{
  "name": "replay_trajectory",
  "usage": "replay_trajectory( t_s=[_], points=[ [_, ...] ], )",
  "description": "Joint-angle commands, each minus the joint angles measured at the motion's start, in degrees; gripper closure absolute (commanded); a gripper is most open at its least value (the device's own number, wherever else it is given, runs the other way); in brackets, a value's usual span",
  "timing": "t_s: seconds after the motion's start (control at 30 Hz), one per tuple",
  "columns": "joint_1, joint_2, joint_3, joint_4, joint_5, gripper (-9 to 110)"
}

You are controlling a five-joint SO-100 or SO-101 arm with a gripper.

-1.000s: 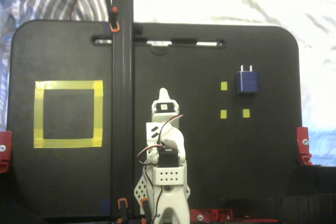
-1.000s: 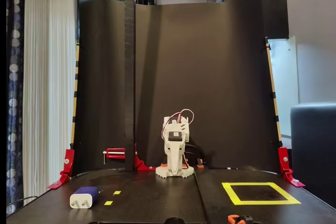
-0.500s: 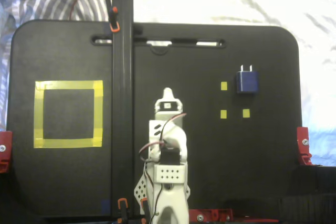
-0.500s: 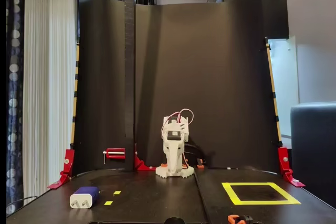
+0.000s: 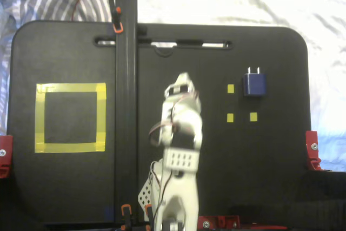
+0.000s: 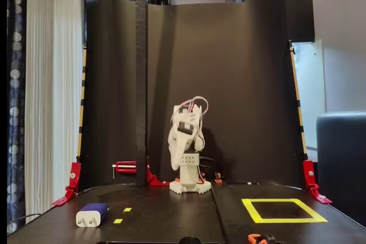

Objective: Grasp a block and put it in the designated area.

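Observation:
The block (image 5: 254, 84) is a small navy-blue box with two silvery prongs. It lies on the black board at the upper right in a fixed view, and at the lower left in the other fixed view (image 6: 91, 214). The designated area (image 5: 39, 117) is a square outline of yellow tape at the left in one fixed view and at the lower right in the other (image 6: 251, 210). My gripper (image 5: 183, 78) is on the folded white arm at the board's middle, far from both. It looks shut and empty, and it also shows in the front fixed view (image 6: 178, 161).
Three small yellow markers (image 5: 231, 88) lie next to the block. A flat black strip lies between the arm and the taped square. Red clamps (image 5: 312, 150) hold the board's edges. A tall black backdrop (image 6: 240, 84) rises behind the arm.

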State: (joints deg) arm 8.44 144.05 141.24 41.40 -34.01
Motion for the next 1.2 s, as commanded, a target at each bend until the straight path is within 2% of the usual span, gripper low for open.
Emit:
replay_trajectory(
  t_s=[0.0, 0.23, 0.4, 0.63, 0.87, 1.17],
  points=[
    [1.32, -6.15, -9.67, 0.62, -6.15, 101],
    [5.27, -23.82, -28.65, 10.02, -31.55, 101],
    [8.96, -34.45, -41.48, 23.2, -51.06, 101],
    [16.44, -46.05, -52.91, 34.54, -74.62, 102],
    [23.47, -56.78, -62.84, 39.46, -89.47, 102],
    [29.53, -68.55, -72.51, 38.23, -93.25, 102]
  ],
)
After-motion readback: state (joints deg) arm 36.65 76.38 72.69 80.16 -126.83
